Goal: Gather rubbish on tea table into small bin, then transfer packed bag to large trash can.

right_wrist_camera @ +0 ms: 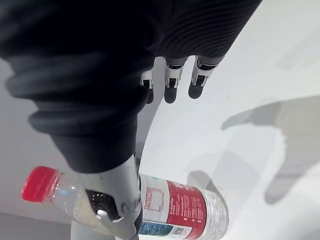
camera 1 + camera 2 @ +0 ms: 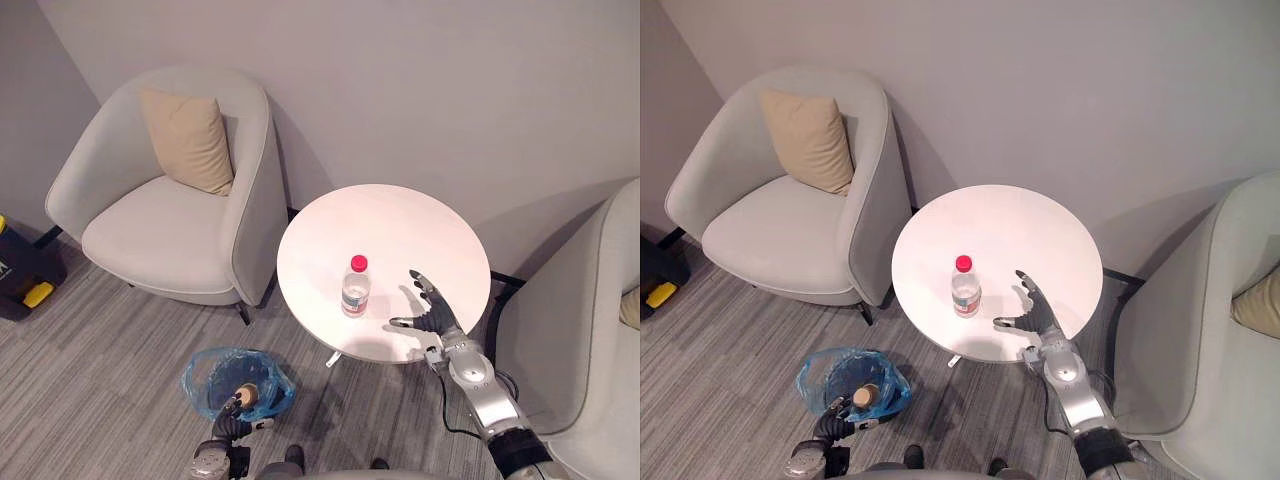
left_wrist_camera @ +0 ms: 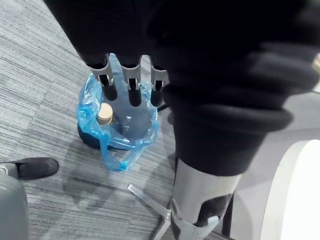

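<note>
A clear water bottle with a red cap stands upright near the front of the round white tea table. My right hand hovers open over the table just right of the bottle, not touching it. In the right wrist view the bottle shows past the thumb, and the fingers are straight. On the floor left of the table stands the small bin lined with a blue bag, with a tan round thing inside. My left hand is open at the bin's near rim, its fingers straight above the bag.
A light armchair with a beige cushion stands left of the table, close to the bin. A second armchair stands hard on the right. A black and yellow trash can stands at the far left. Grey carpet surrounds the bin.
</note>
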Motion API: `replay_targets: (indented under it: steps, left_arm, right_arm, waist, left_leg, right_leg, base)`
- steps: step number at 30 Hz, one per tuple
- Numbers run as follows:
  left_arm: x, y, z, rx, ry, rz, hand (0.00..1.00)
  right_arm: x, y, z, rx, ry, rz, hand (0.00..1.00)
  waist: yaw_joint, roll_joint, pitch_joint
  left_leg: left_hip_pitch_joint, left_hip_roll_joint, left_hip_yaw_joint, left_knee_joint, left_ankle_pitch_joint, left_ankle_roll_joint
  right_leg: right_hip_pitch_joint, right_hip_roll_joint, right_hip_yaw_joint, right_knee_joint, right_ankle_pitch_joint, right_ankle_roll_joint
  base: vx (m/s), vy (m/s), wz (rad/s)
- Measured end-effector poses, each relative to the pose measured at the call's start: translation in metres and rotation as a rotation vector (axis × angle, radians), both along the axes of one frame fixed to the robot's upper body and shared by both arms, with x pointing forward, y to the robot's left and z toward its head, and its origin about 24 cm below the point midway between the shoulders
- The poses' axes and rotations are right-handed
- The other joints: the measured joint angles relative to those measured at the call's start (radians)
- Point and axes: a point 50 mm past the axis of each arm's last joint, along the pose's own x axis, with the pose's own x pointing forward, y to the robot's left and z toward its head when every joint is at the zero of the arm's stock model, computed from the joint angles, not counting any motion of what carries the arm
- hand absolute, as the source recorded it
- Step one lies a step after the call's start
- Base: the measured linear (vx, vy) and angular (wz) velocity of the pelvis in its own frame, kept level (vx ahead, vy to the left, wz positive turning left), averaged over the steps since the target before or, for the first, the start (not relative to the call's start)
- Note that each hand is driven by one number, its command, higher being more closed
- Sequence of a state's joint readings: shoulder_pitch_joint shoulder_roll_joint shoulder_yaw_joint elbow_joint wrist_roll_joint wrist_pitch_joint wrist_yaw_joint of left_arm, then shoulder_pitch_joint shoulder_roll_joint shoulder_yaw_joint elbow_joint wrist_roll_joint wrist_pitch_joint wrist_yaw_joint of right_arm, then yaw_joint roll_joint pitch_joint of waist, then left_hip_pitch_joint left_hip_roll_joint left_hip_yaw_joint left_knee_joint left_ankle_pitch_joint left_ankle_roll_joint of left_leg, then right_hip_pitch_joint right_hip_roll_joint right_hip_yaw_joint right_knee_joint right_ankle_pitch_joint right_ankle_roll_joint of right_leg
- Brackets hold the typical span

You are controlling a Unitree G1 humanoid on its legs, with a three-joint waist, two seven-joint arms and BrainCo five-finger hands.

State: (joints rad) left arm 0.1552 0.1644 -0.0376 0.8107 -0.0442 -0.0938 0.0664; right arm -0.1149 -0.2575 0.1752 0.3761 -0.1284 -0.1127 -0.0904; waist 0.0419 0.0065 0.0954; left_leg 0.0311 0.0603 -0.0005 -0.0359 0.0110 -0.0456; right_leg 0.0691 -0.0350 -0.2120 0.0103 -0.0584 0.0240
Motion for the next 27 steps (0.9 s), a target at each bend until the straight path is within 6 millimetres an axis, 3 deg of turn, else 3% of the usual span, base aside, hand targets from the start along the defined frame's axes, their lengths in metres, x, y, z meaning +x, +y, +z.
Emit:
replay_targets:
  steps: [6,12,20,26,27]
  left_arm:
    - [-0.005,-0.002,-0.002,-0.007,0.011,0.004,0.0]
    - [-0.004,-0.003,0.0,-0.01,-0.001,0.005,0.0]
    - [0.002,-0.006,0.004,-0.016,-0.034,0.002,0.0]
    - [0.006,-0.011,0.005,-0.03,-0.058,0.001,0.0]
    - [0.006,-0.011,0.006,-0.03,-0.059,0.0,0.0]
  right_arm:
    - [0.012,0.004,0.004,0.005,-0.018,-0.017,0.0]
    - [0.029,0.007,0.012,0.009,-0.035,-0.023,0.0]
    - [0.04,0.016,0.016,0.03,-0.034,-0.016,0.0]
    - [0.056,0.019,0.03,0.039,-0.08,-0.042,0.0]
    - [0.058,0.019,0.031,0.043,-0.079,-0.045,1.0]
  waist:
    - [0.029,0.005,0.013]
    - [0.032,0.015,0.061]
    - [0.055,0.023,0.088]
    - [0.061,0.037,0.117]
    - [0.061,0.038,0.12]
  left_leg:
    - [-0.022,-0.005,-0.024,0.0,0.007,0.002]
    - [-0.039,-0.007,-0.06,-0.045,0.051,0.0]
    - [-0.06,-0.009,-0.076,-0.054,0.061,-0.003]
    - [-0.086,-0.01,-0.092,-0.053,0.069,-0.006]
    - [-0.088,-0.01,-0.093,-0.052,0.07,-0.006]
  right_leg:
    - [-0.005,-0.002,-0.021,-0.016,0.015,-0.001]
    - [-0.026,-0.002,-0.053,-0.019,0.024,0.002]
    - [-0.042,-0.003,-0.071,-0.02,0.025,0.002]
    - [-0.058,-0.003,-0.088,-0.02,0.025,0.002]
    - [-0.059,-0.003,-0.089,-0.02,0.025,0.002]
  base:
    - [-0.04,0.007,0.1]
    - [-0.07,0.001,0.16]
    - [-0.02,-0.001,0.07]
    - [-0.02,-0.003,0.09]
    - [-0.03,0.002,0.03]
